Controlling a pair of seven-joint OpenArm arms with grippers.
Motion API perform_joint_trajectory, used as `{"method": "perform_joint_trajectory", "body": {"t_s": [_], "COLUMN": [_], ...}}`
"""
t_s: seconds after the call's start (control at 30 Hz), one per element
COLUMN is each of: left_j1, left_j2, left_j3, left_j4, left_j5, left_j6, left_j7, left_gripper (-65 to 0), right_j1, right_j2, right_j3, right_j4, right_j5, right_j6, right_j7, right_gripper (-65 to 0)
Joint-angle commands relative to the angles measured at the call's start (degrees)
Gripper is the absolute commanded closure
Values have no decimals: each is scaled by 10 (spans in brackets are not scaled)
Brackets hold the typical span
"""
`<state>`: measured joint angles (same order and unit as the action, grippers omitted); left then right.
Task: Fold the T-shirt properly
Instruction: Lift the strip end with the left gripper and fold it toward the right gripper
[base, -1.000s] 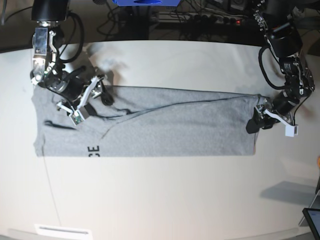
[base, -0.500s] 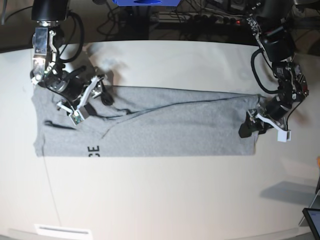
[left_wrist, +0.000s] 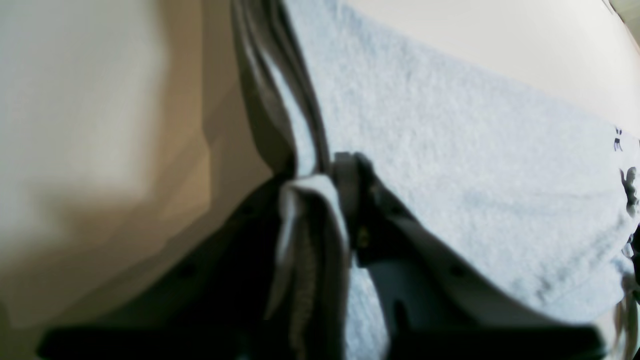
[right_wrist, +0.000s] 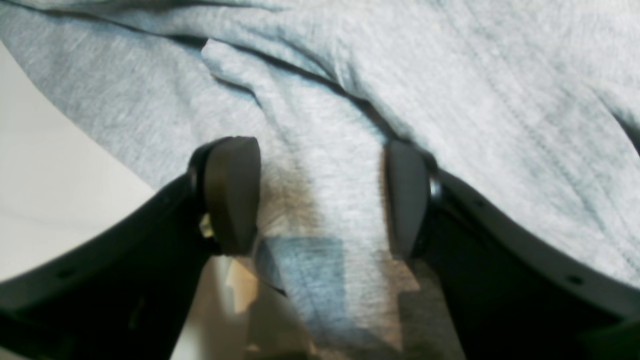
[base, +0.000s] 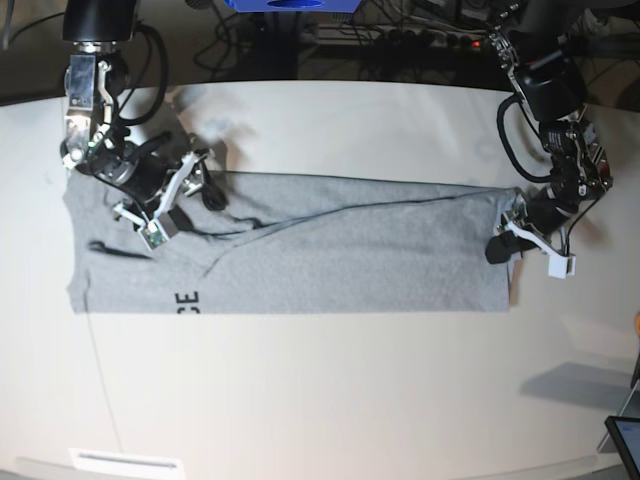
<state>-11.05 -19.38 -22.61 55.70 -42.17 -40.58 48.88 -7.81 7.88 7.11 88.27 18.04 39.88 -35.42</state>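
On the table (base: 320, 400) the T-shirt (base: 300, 250) lies flat. The left gripper (left_wrist: 327, 200) pinches its edge; the right gripper (right_wrist: 320, 195) stands open over cloth. A thin pinch might slip when pulled.
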Motion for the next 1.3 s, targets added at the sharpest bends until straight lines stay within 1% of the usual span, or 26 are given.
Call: {"method": "perform_joint_trajectory", "body": {"t_s": [0.0,0.13,0.2,0.43,0.53,0.63,0.67,0.73,0.83,0.87,0.93,1.03,1.13,1.27], "left_j1": [1,1,1,1,5,8,9,10,9,9,9,6,6,7], "left_j2": [-5,-5,-5,-3,-2,0,1,10,26,32,42,46,47,49], "left_j3": [2,3,6,7,7,8,8,8,8,8,9,55,102,151], "left_j4": [2,5,6,6,35,90,111,144,193,204,225,248,274,306], "left_j5": [27,27,27,27,27,25,25,27,28,28,28,28,28,28], "left_j6": [6,6,6,6,8,58,68,75,77,84,118,142,155,160], "left_j7": [32,33,34,35,40,63,71,91,122,128,132,132,132,132], "left_gripper": [-67,-55,0,0,0,0,0,0,0,0,0,0,0,0], "right_j1": [4,4,4,5,6,7,7,7,7,7,7,7,7,7], "right_j2": [5,5,5,6,6,6,6,6,6,6,6,6,6,6], "right_j3": [2,2,2,2,2,2,2,2,2,2,2,2,2,2], "right_j4": [5,5,5,5,4,4,4,4,4,4,4,4,4,4], "right_j5": [3,3,3,3,3,3,3,3,3,3,3,3,3,3], "right_j6": [1,1,1,1,1,1,1,1,1,1,1,1,1,1], "right_j7": [-1,-1,-1,-1,-1,-1,-1,-1,-1,-1,-1,-1,-1,-1], "right_gripper": [-373,-373,-373,-373,-373,-373,-373,-373,-373,-373,-373,-373,-373,-373]}}
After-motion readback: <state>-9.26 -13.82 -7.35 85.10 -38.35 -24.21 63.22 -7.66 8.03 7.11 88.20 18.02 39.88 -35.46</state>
